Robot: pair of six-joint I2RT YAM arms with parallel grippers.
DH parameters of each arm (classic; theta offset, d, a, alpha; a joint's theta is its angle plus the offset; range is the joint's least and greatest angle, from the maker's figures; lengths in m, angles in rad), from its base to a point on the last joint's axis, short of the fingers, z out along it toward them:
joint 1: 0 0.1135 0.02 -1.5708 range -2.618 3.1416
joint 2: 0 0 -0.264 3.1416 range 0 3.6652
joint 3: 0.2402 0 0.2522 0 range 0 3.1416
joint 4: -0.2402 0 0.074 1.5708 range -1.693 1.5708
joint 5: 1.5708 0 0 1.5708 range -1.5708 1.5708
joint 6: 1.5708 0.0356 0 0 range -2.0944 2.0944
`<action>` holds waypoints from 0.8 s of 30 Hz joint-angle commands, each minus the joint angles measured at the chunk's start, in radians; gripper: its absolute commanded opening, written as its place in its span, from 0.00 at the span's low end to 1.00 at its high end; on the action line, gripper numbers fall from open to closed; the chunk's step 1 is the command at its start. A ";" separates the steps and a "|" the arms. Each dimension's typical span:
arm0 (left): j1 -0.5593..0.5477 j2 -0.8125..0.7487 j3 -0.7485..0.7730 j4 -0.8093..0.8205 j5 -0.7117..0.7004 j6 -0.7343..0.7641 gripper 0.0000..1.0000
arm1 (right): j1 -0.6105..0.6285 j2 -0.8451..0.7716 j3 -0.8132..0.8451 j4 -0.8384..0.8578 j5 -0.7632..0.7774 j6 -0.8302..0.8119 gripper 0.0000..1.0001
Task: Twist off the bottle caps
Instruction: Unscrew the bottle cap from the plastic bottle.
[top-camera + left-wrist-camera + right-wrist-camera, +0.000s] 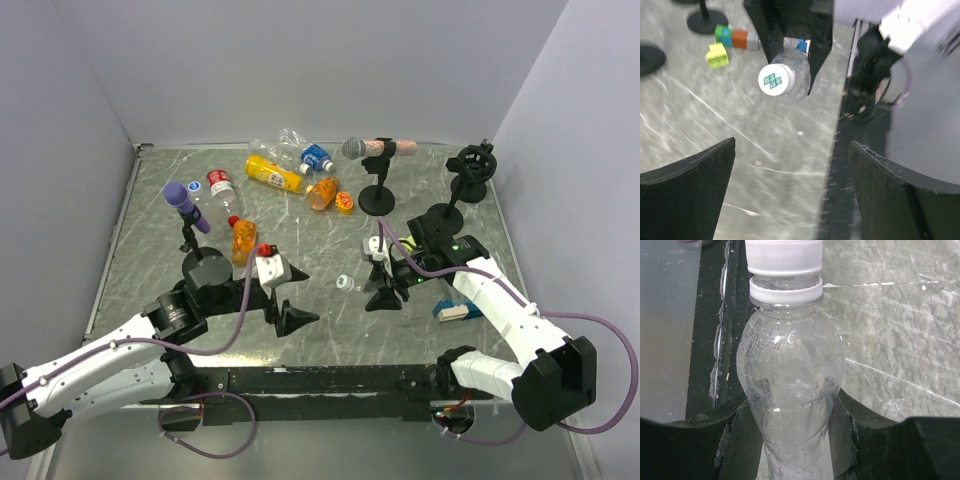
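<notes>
My right gripper is shut on a clear bottle, its fingers pressing the squashed body from both sides. The bottle's white cap sits on the neck and points toward my left gripper. That gripper stands open a short way from the cap, with nothing between its fingers. More bottles lie at the back: a yellow one, a blue-labelled clear one, a stubby orange one, a red-labelled one and an orange one.
A purple-headed microphone stands at the back left, and a grey-headed one on a round stand at the back middle. Another black stand is at the back right. Coloured blocks and a yellow-green block lie by the right arm.
</notes>
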 commanded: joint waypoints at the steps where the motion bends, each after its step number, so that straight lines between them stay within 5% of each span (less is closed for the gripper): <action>1: 0.002 0.024 0.003 0.147 0.083 0.334 0.97 | -0.005 -0.020 0.001 -0.010 -0.060 -0.060 0.17; 7: 0.005 0.185 0.125 0.085 0.148 0.448 0.99 | -0.005 -0.012 0.006 -0.023 -0.068 -0.077 0.17; 24: 0.047 0.394 0.233 0.162 0.361 0.399 0.73 | -0.005 -0.006 0.004 -0.020 -0.073 -0.077 0.17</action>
